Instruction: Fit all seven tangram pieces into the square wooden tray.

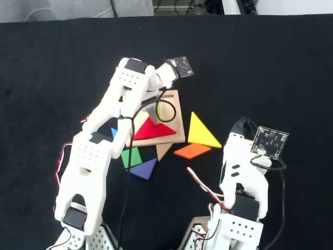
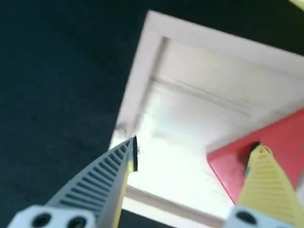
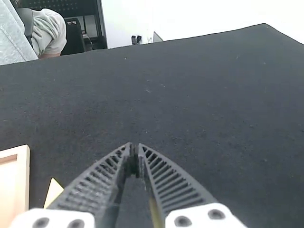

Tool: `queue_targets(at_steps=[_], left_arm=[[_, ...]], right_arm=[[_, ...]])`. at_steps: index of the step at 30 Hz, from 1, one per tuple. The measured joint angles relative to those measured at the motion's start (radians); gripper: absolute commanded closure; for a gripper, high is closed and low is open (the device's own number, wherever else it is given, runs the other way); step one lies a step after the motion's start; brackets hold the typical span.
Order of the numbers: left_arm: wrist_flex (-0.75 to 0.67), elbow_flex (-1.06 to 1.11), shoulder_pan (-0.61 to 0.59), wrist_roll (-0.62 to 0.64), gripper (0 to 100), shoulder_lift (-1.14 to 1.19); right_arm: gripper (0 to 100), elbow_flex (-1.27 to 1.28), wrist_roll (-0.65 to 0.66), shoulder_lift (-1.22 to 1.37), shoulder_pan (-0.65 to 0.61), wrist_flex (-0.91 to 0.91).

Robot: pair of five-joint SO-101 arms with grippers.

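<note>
The square wooden tray lies mid-table with a red triangle inside it. My left gripper hangs open over the tray; in the left wrist view the left gripper spans bare tray floor, one fingertip over the red triangle. A yellow triangle and an orange parallelogram lie right of the tray. A green square, a purple triangle, a tan triangle and a blue piece sit at its front left. My right gripper is shut and empty, above the cloth.
Black cloth covers the table. The right arm is folded at the front right, near the orange parallelogram. The right wrist view catches the tray's corner and the yellow triangle's tip. A person sits far behind the table.
</note>
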Motion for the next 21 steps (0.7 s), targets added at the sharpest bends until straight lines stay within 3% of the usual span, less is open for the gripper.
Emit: queue_targets(at_steps=[10,18,21], left_arm=[[0.086,-0.04,0.025,0.021,64,0.008],[0.089,-0.183,0.034,0.216,64,0.008],[0.175,-0.267,0.034,0.308,64,0.005]], right_arm=[[98.6,0.0,0.0,0.0,0.0,0.0],[98.6,0.0,0.0,0.0,0.0,0.0],[98.6,0.0,0.0,0.0,0.0,0.0]])
